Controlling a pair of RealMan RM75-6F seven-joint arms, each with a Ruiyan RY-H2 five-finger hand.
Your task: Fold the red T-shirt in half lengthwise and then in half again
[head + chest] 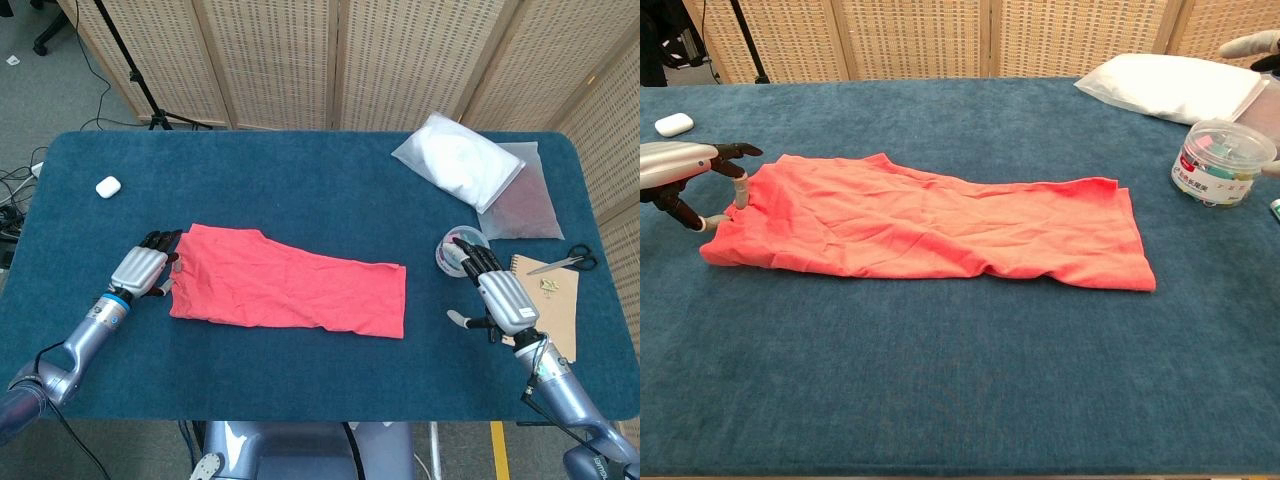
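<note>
The red T-shirt lies flat on the blue table as a long folded strip running left to right, also seen in the chest view. My left hand is at the strip's left end with its fingers apart. In the chest view this left hand has one fingertip on the cloth's left edge and the thumb low beside the near corner, with nothing gripped. My right hand hovers well to the right of the shirt with fingers spread, holding nothing.
A clear tub of clips stands just beyond my right hand, with a brown notebook and scissors further right. A white bagged bundle lies at the back right. A white earbud case sits at the back left.
</note>
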